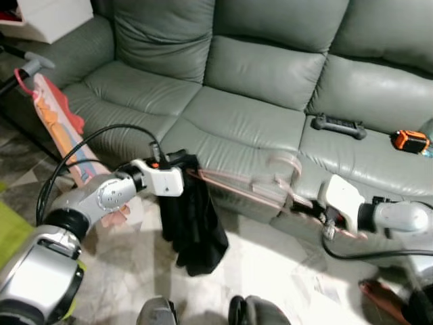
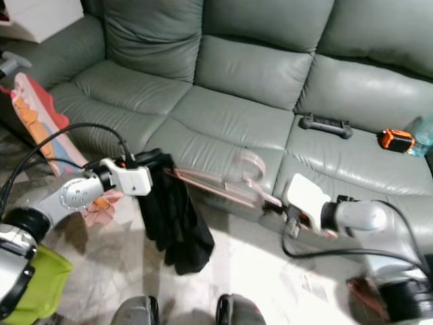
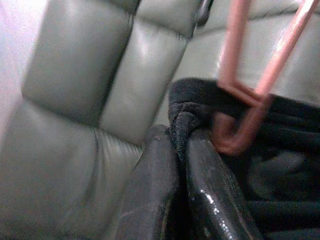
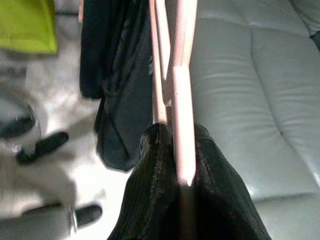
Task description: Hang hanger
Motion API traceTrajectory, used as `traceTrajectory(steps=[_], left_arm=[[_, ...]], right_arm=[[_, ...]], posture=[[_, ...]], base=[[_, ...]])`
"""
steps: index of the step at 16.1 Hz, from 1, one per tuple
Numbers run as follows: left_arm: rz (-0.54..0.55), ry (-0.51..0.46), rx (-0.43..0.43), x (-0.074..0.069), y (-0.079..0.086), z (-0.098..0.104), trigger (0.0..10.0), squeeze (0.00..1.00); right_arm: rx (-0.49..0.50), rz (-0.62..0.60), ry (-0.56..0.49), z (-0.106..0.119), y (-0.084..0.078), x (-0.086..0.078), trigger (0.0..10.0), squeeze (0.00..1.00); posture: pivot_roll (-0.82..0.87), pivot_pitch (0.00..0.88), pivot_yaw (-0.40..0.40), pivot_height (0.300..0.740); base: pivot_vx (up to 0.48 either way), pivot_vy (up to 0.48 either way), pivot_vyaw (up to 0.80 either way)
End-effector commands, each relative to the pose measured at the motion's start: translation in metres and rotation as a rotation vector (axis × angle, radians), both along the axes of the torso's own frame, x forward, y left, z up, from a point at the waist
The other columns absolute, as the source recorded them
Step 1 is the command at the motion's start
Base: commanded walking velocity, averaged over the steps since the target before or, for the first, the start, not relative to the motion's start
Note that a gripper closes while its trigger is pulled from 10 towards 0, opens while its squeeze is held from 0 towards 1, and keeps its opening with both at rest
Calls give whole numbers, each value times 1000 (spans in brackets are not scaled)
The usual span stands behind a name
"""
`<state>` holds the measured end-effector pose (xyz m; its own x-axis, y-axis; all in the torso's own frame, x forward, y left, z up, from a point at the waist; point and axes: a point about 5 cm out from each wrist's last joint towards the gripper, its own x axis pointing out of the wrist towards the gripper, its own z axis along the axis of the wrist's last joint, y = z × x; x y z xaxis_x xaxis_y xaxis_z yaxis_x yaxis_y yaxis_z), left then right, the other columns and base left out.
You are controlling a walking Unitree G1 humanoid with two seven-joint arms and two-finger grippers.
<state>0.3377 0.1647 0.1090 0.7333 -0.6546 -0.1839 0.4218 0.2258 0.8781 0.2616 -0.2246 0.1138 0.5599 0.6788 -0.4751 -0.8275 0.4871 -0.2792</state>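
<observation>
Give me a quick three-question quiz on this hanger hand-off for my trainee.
1. True or false: the left tool is pinching the black garment.
2. Which tool holds the pink hanger by one end? A: left tool. B: right tool.
3. Fill in: the orange tape measure lies on the ____.

Key
1. True: in the left wrist view its fingers are closed on a fold of the black cloth.
2. B: in the right wrist view the hanger's bar runs out from between the closed fingers.
3. Sofa, on the seat cushion to the robot's right, beside a black handle.
</observation>
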Motion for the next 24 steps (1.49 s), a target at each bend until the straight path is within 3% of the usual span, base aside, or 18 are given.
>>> traceTrajectory(steps=[1,6,8,10,13,16,18,19,21,23,24], left_arm=[[62,11,-59,1,5,-1,10000,0],[393,104,-289,9,16,-17,10000,0],[455,144,-356,12,16,-18,10000,0],[392,174,-397,15,0,-14,10000,0],[300,179,-366,14,-7,-10,10000,0],[271,147,-265,16,0,-5,10000,0],[362,133,-241,23,8,-2,10000,0],[393,130,-258,26,10,1,10000,0],[390,123,-266,27,10,4,10000,0],[375,115,-269,27,8,5,10000,0],[348,101,-264,26,8,7,10000,0]], right_arm=[[2,-18,-7,-5,4,-4,10000,0],[69,28,-58,-28,50,-1,10000,0],[51,79,-106,-36,64,0,10000,0],[64,69,-94,-41,69,6,10000,0],[93,41,-74,-37,60,5,10000,0],[126,19,-30,-32,42,-4,10000,0],[157,84,62,-32,43,-18,10000,0],[143,177,182,-38,43,-36,10000,0],[120,229,273,-43,40,-48,10000,0],[66,261,368,-47,29,-60,10000,0],[36,232,355,-42,15,-61,10000,0]], posture=[[-94,114,17,740],[-111,94,37,740],[-122,89,44,740],[-110,90,24,740],[-109,97,17,740],[-115,105,25,740],[-117,102,25,740],[-118,102,23,740],[-116,102,20,740],[-112,102,16,740],[-112,102,16,740]], base=[[0,0,0],[0,0,0],[0,0,0],[0,0,0],[0,0,0],[0,0,0],[0,0,0],[0,0,0],[0,0,0],[0,0,0],[0,0,0]])
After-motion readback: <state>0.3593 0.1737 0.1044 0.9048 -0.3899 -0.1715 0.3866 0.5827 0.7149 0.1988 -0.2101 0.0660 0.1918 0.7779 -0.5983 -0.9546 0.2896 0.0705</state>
